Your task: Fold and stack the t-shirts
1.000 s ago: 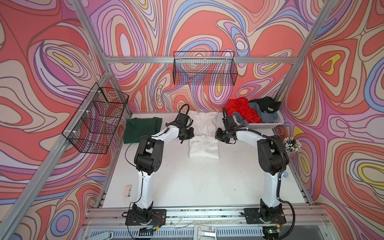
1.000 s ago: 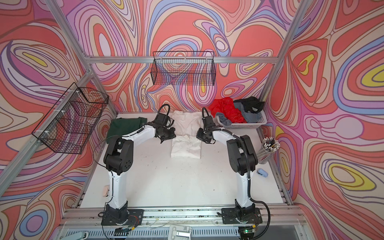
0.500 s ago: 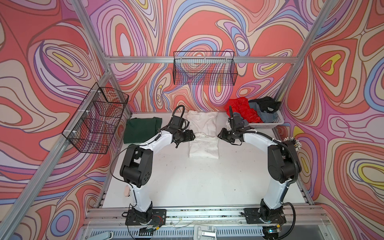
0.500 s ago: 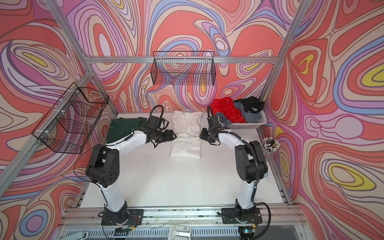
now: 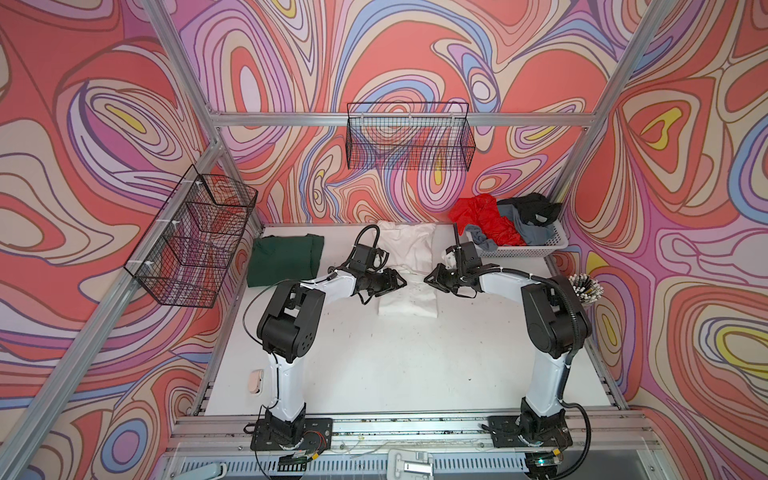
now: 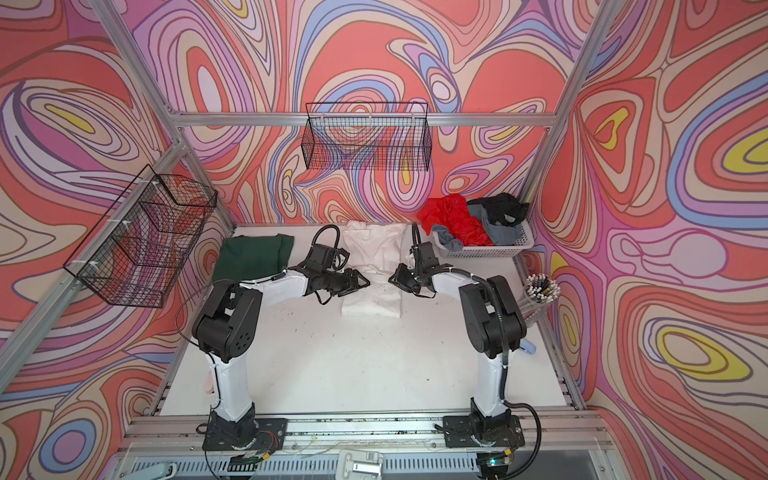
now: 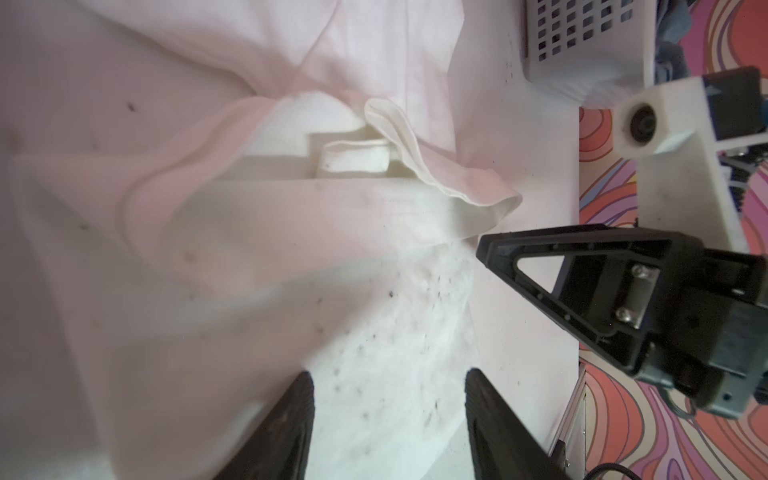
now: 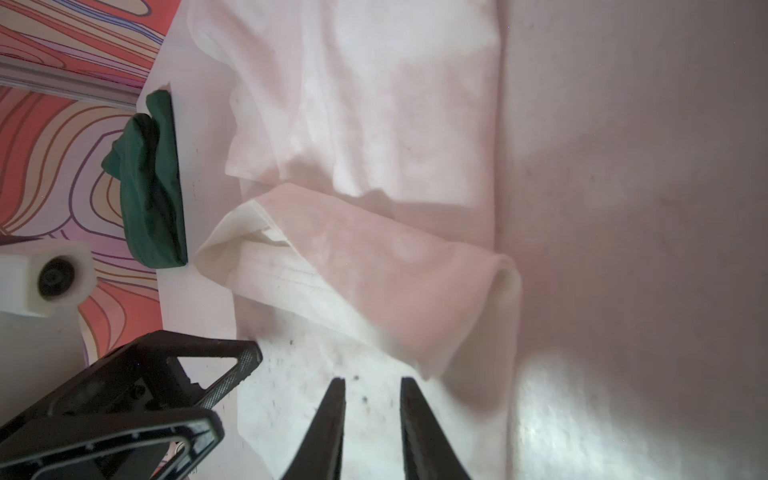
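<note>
A white t-shirt [image 5: 409, 249] lies lengthwise in the middle of the table at the back, with a loose fold of cloth [image 7: 415, 137] across its middle. Both grippers hover over that middle, tips facing each other a short way apart. My left gripper [image 5: 401, 282] [image 7: 388, 374] is open, with only cloth beneath it. My right gripper [image 5: 428, 279] [image 8: 372, 380] stands narrowly open with nothing between its fingers. A folded dark green t-shirt [image 5: 286, 259] lies at the back left. Red [image 5: 484, 220], grey [image 5: 528, 230] and black [image 5: 532, 208] t-shirts are heaped in the white basket [image 5: 552, 245].
Black wire baskets hang on the back wall [image 5: 409, 137] and on the left wall [image 5: 191, 237]. A cup of white sticks [image 5: 584, 286] stands at the table's right edge. A small pale object [image 5: 254, 380] lies near the front left.
Both grippers have come a little toward the front and closer together over the white shirt's middle. The arms' elbows have shifted.
</note>
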